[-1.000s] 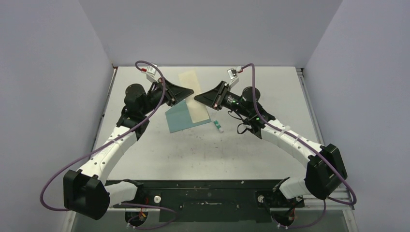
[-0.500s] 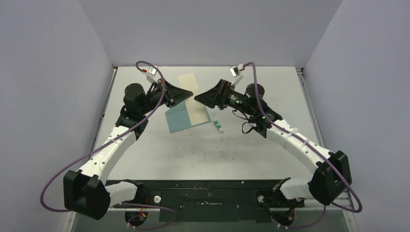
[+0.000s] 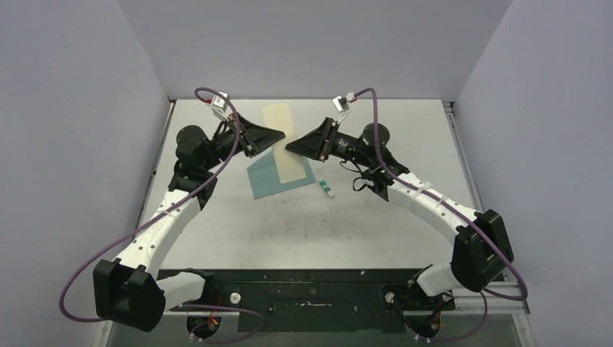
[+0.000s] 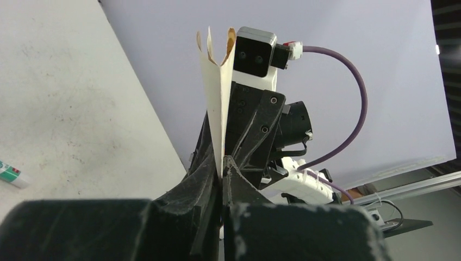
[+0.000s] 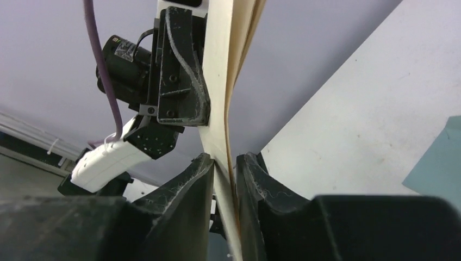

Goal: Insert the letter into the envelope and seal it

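Folded tan letter (image 3: 295, 166) held up btwn both arms, over teal envelope (image 3: 266, 179) on table (image 3: 361, 217). Left gripper (image 4: 222, 169) pinches both leaves tight. Right gripper (image 5: 223, 163) fingers narrow, straddling paper; grip unclear. Letter looks light, floppy, easily creased: best held at edges, near fold.

- Table (image 3: 303, 231): pale grey-white top, scuffed and speckled with small dark marks; walls stand along its left, far and right edges.
- Black plate (image 3: 311, 296): runs along the near edge.
- Envelope (image 3: 266, 179): teal, lying flat at a slant, a little left of the table's middle; its right part is hidden from above.
- Glue stick (image 3: 327, 189): small, white with green, lying on its side just beside the envelope's right corner.
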